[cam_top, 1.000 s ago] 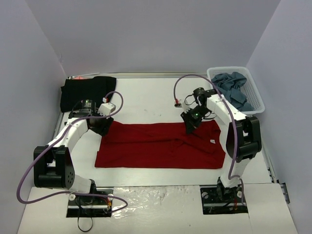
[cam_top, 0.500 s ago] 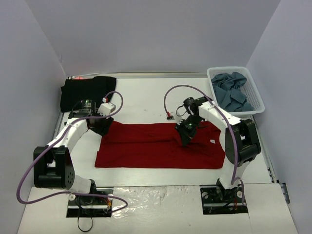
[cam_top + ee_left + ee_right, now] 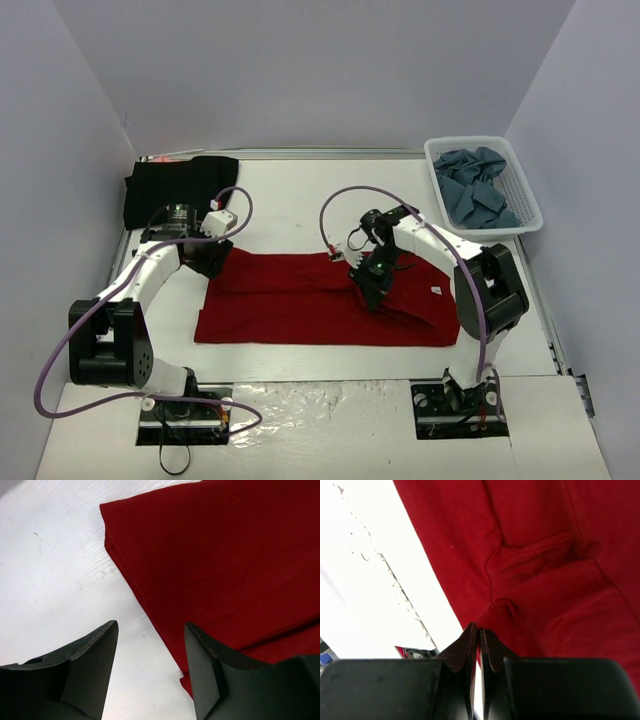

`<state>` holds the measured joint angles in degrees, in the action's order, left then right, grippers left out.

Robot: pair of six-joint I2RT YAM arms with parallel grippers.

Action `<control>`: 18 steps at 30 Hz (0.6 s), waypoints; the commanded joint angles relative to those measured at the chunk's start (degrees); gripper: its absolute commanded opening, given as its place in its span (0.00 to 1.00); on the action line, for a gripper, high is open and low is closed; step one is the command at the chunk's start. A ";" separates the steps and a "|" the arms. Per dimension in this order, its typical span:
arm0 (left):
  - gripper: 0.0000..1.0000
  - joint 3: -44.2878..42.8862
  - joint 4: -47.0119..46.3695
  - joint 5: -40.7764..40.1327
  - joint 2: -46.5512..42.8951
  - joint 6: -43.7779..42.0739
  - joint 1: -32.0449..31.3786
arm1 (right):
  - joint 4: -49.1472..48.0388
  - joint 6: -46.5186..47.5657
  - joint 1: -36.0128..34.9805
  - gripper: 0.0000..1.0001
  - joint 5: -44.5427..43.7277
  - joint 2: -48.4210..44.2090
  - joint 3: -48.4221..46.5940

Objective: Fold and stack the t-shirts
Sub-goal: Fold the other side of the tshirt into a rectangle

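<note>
A dark red t-shirt (image 3: 290, 305) lies spread across the middle of the table. My right gripper (image 3: 369, 294) is over its right half, shut on a pinched ridge of the red cloth (image 3: 496, 611), and the shirt's right part is drawn over itself toward the left. The right wrist view shows the gripper (image 3: 479, 628) with jaws together on that ridge. My left gripper (image 3: 211, 262) hovers open at the shirt's far left corner. In the left wrist view, the gripper (image 3: 150, 626) has one finger over the red edge (image 3: 165, 630) and one over bare table. A black t-shirt (image 3: 176, 188) lies back left.
A white lattice basket (image 3: 529, 206) at the back right holds crumpled blue-grey shirts (image 3: 474, 190). A purple cable (image 3: 345, 192) loops above the right arm. Grey walls close in the table on three sides.
My right gripper has moved left and toward the front, dragging the red shirt's right part over the rest. The left arm has stayed still.
</note>
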<state>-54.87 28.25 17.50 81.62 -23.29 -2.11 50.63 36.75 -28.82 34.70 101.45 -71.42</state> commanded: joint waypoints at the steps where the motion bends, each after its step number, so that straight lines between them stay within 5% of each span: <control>1: 0.54 -1.12 0.05 -0.36 -1.03 0.79 0.61 | 4.91 1.39 -1.33 0.00 -0.68 1.03 1.45; 4: 0.54 -1.20 0.14 -0.27 -0.77 0.61 0.53 | 6.58 2.53 -2.20 0.01 -0.95 1.91 1.98; 7: 0.54 -1.29 0.23 -0.18 -0.85 0.61 0.53 | 6.76 2.45 -2.56 0.20 -1.47 2.09 2.34; 11: 0.54 -1.03 0.14 -0.18 -0.94 0.44 0.53 | 7.20 2.10 -2.56 0.31 -2.09 0.69 1.81; 18: 0.54 -0.85 0.05 0.70 -0.77 0.26 0.53 | 7.46 0.86 -1.77 0.33 -4.28 -3.53 0.75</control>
<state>-54.87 28.25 17.56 81.65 -23.31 -2.11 54.04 37.95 -30.92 32.25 102.28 -69.32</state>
